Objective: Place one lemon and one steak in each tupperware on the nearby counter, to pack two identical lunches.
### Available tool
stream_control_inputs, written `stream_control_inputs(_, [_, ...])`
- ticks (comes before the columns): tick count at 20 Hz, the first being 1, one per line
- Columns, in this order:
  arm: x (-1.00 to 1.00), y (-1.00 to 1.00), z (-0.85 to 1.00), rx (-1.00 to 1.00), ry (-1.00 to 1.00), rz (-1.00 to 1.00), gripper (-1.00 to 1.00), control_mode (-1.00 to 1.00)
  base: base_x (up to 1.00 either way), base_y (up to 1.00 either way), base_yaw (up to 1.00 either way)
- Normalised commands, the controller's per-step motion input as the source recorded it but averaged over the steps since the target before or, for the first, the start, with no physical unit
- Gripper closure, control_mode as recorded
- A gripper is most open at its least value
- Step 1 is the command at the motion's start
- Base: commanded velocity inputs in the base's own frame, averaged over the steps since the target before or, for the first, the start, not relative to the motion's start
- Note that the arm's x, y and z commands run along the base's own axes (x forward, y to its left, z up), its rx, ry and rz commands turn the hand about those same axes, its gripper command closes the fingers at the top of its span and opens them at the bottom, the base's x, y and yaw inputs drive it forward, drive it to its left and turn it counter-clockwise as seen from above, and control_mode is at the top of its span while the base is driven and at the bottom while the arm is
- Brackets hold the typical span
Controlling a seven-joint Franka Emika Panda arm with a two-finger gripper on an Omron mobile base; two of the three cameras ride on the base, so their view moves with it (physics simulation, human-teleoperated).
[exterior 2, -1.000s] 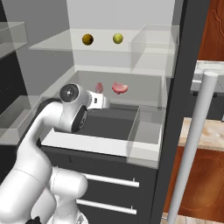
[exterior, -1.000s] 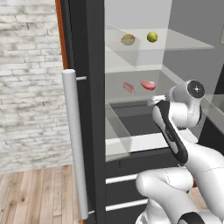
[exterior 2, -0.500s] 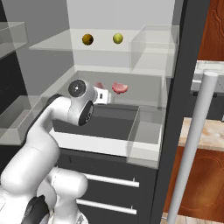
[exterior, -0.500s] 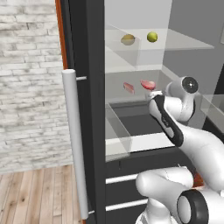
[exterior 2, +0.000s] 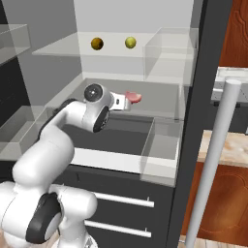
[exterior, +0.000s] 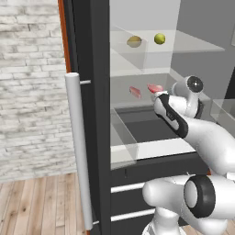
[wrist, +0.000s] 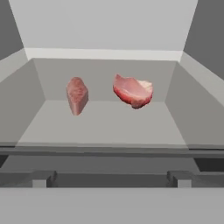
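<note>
Two pink-red steaks lie on the fridge's middle shelf: one on edge at the left, one flat at the right. On the glass shelf above sit a dull orange-yellow lemon and a bright yellow-green lemon. My gripper is open and empty. It points into the shelf, just short of the steaks, nearest the right one. A strip of the beige counter shows at the right. The tupperware is out of view.
The open fridge door with its long steel bar handle stands close to the base. A clear drawer bin sits under the steak shelf, above dark drawers. A clear box stands on the upper shelf. A brick wall is at the left.
The arm has stretched forward into the fridge, carrying the hand closer to the steaks. The jaws have stayed open and the food has not moved.
</note>
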Motion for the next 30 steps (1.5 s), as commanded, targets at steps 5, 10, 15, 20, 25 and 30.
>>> stream_control_inputs(5, [0.4,-0.22,-0.01,0.0,0.0,0.0,-1.0,-1.0,0.0,0.0,0.0])
stream_control_inputs(10, [0.4,-0.13,-0.15,0.0,0.0,0.0,-1.0,-1.0,0.0,0.0,0.0])
stream_control_inputs(15, [0.42,0.0,-0.14,0.0,0.01,0.0,-1.0,-1.0,0.0,0.0,0.0])
stream_control_inputs(20, [0.42,-0.06,0.0,0.0,0.1,0.0,-1.0,-1.0,0.0,0.0,0.0])
stream_control_inputs(25, [0.33,-0.18,0.0,0.0,0.1,-0.01,-1.0,-1.0,0.0,0.0,0.0])
stream_control_inputs(30, [0.23,-0.11,-0.14,0.0,0.02,-0.01,-1.0,-1.0,0.0,0.0,0.0])
